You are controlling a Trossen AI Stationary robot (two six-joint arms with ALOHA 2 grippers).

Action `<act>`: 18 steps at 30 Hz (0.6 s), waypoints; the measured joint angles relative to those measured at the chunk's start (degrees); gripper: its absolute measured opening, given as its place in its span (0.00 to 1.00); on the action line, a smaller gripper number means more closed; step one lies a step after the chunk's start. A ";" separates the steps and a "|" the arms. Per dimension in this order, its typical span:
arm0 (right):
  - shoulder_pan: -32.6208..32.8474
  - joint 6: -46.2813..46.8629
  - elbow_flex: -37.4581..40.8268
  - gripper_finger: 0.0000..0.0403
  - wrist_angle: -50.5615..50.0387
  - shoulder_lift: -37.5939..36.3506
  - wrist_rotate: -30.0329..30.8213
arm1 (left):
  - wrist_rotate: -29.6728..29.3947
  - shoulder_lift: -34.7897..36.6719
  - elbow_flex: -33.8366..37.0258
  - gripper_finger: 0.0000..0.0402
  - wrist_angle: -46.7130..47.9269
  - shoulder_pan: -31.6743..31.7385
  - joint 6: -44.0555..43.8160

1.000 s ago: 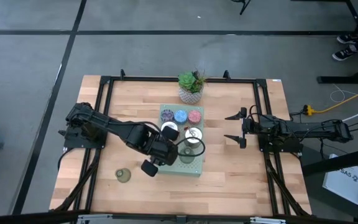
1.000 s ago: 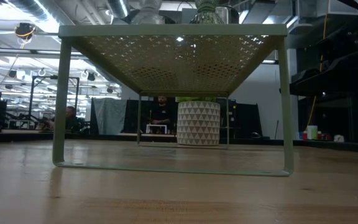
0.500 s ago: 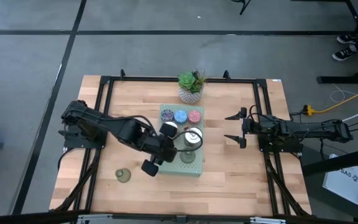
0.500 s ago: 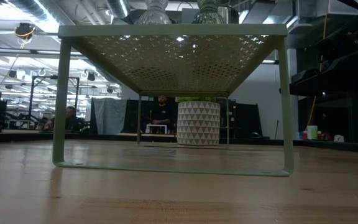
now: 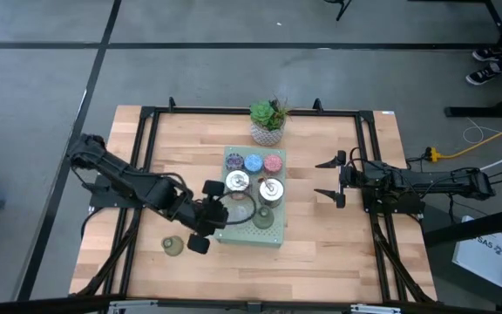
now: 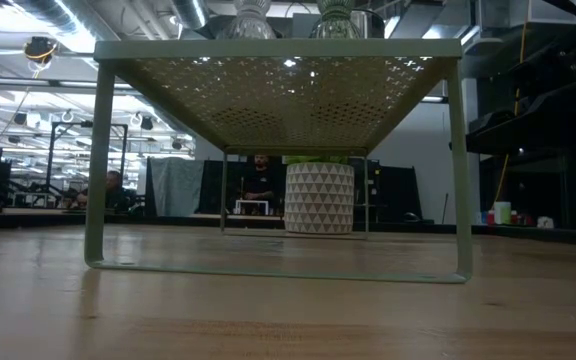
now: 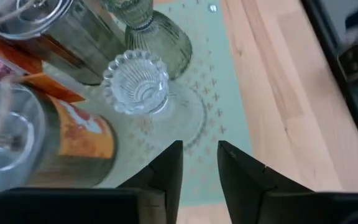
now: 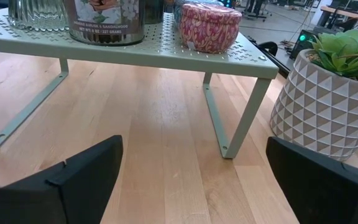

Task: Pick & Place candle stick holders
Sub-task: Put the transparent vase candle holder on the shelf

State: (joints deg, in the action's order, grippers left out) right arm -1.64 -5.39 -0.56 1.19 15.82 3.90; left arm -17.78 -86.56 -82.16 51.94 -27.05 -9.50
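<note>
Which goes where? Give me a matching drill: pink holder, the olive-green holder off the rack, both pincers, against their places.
Things:
1. pink holder
2. olive-green holder off the rack
3. left pincer
4. right pincer

Places:
A. at the rack's left side, near its front
B. on the rack, back row, right end
C. open, over the table to the right of the rack, apart from it
D. on the bare table, left of the rack's front corner

Pairs: 1-B, 2-D, 3-A, 4-C
</note>
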 joint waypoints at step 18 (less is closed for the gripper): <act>0.01 0.00 -0.02 0.99 -0.01 0.00 0.00 | -9.70 4.94 21.10 0.13 -28.18 -0.06 -5.81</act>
State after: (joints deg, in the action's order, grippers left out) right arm -1.63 -5.39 -0.57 1.18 15.83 3.90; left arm -27.49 -81.62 -61.06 23.75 -27.12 -15.32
